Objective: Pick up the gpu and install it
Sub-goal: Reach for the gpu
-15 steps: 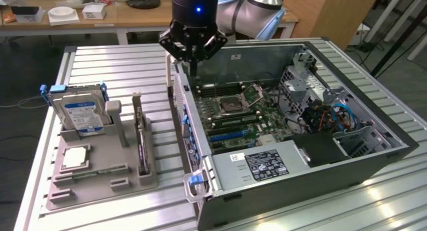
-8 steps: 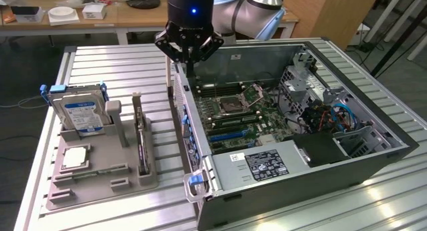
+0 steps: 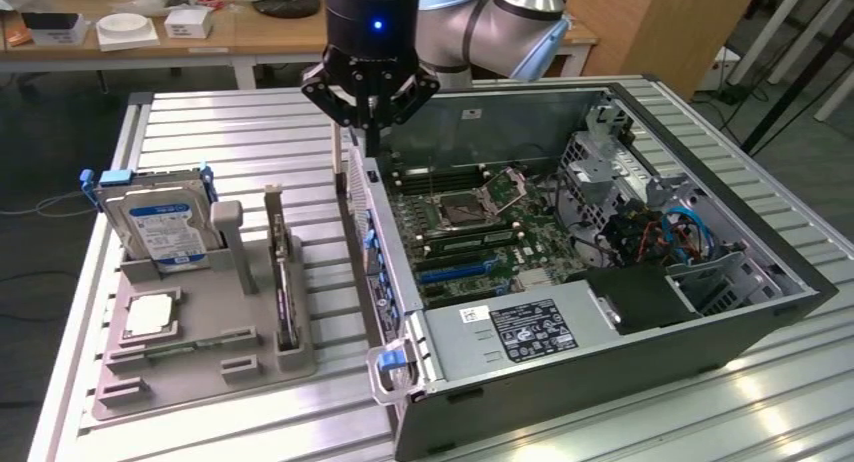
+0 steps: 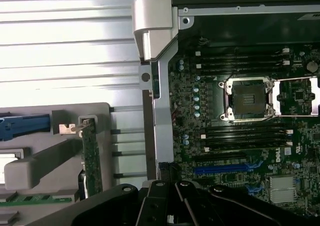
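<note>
The gpu [image 3: 284,287] stands on its edge in a slot of the grey holder [image 3: 200,372], a thin dark card. In the wrist view the gpu [image 4: 92,153] shows as a green board with a silver end bracket. My gripper [image 3: 371,132] hangs above the left wall of the open computer case [image 3: 601,382], to the exterior view's right of the gpu and well above it. Its fingers are drawn together with nothing between them. Only the gripper [image 4: 170,211] linkages show in the wrist view. The blue slot [image 4: 225,168] lies on the motherboard [image 3: 467,222].
A silver hard drive [image 3: 160,227] with a blue-white label stands at the holder's back, and a square silver chip [image 3: 150,315] lies in front of it. The case's silver corner bracket [image 4: 155,21] rises between holder and motherboard. Desks with small items stand behind.
</note>
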Available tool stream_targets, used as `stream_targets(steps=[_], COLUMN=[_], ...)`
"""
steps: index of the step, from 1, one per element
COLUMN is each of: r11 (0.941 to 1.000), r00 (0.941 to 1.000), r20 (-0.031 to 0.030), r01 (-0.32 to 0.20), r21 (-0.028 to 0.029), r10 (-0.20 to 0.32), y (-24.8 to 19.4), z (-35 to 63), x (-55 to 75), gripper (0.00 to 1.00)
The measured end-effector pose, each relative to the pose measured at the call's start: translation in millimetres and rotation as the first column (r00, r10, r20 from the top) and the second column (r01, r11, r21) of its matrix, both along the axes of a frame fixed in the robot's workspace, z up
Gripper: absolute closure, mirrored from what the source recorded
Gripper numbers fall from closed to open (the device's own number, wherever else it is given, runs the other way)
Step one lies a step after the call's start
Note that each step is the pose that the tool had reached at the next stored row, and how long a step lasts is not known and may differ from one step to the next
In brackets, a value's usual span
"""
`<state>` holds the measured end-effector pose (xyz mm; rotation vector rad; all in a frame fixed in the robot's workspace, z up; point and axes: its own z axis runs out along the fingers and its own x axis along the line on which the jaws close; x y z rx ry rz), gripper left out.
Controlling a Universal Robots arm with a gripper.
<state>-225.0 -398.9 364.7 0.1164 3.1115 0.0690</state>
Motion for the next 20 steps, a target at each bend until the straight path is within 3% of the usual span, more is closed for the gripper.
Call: stream_targets(steps=[20], r11=[1.0], r00=[1.0], r20=[-0.0001], r01=[0.0], r21=[0.0], r10=[0.0], y=[0.0], z=[-5.8], x=[-20.7], gripper=[0.89])
